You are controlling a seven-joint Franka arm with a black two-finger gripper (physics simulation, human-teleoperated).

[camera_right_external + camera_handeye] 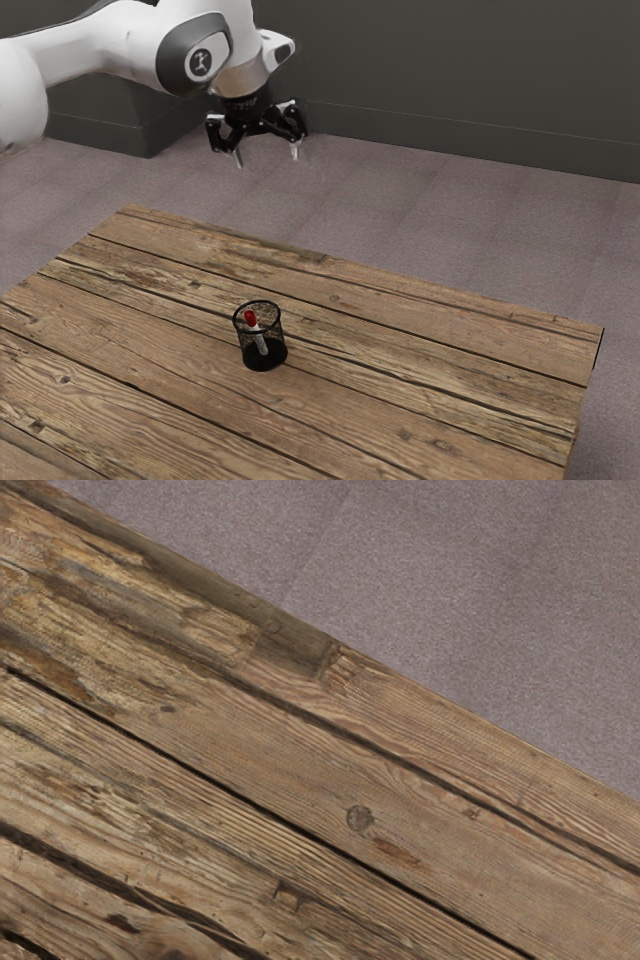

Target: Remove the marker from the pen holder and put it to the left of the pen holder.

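High above the table's far edge in the exterior view, my gripper (267, 155) hangs open, its two fingers wide apart with nothing between them. Well below it, the black mesh pen holder (265, 355) stands upright on the wooden table. Inside leans the marker (259, 335), white with a red cap at its upper end near the holder's rim. Neither the holder nor the marker is touched by the gripper.
The plank table (420, 390) spreads around the pen holder, and its far edge borders a grey-purple carpet floor (400, 200). Dark wall panels rise behind. In the wrist view, bare planks (250, 770) meet the carpet (480, 590) along a slanted edge.
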